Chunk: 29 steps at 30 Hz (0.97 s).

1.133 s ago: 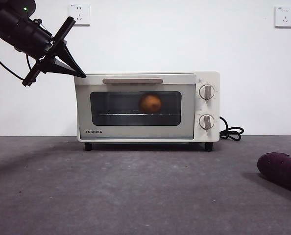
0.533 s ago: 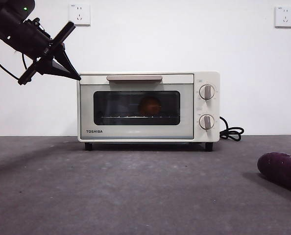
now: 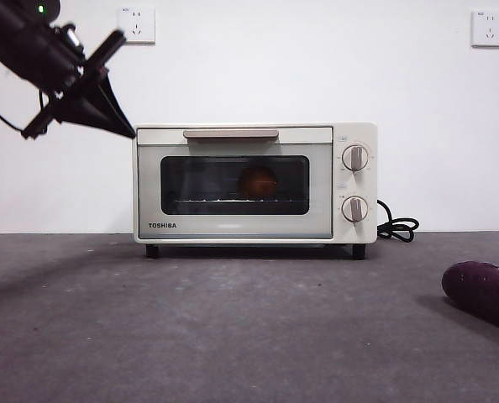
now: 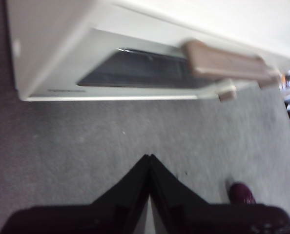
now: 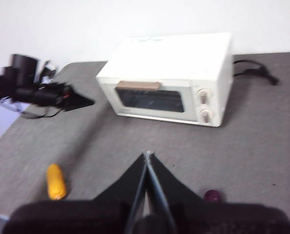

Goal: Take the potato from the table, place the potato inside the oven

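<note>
The potato (image 3: 258, 181) sits on the rack inside the oven (image 3: 233, 227), dim orange behind the dark glass of the closed door. My left gripper (image 3: 125, 129) hangs shut and empty just off the oven's upper left corner, apart from the beige handle (image 3: 230, 133). In the left wrist view its own tips (image 4: 149, 157) meet above the table, with the oven door (image 4: 135, 73) and handle (image 4: 223, 63) beyond. My right gripper (image 5: 147, 155) is shut and empty, held high and well back from the oven (image 5: 174, 58).
A dark purple vegetable (image 3: 483, 294) lies on the table (image 3: 233, 336) at the front right. A yellow vegetable (image 5: 56, 181) lies near the table's front left. The oven's black cord (image 3: 398, 227) coils to its right.
The oven door went from slightly ajar to fully closed. My left gripper then drew back a little to the left from the oven's corner.
</note>
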Available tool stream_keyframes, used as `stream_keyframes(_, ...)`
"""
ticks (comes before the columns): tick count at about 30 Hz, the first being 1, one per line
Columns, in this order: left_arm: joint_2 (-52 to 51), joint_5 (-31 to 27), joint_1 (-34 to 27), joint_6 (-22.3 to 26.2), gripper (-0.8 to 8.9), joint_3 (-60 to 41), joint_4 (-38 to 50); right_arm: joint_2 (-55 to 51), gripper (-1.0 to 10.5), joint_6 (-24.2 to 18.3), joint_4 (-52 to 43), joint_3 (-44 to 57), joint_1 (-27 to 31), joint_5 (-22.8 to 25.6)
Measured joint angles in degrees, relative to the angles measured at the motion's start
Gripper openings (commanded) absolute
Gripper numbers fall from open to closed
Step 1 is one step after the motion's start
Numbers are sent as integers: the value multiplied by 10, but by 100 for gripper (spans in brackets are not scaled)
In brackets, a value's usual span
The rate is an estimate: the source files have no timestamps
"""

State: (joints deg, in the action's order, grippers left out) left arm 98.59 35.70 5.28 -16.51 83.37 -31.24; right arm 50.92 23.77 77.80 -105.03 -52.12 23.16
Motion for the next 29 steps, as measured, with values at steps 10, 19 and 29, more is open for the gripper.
stream_keyframes(10, -123, -14, 35, 63, -5, 0, -29, 2, 2, 0, 0, 0, 0, 18)
stream_keyframes(19, -246, -13, 149, 72, -4, 0, -164, 2, 2, 0, 0, 0, 0, 19)
stream_keyframes(29, -290, -8, 316, 79, -4, 0, -236, 2, 2, 0, 0, 0, 0, 19)
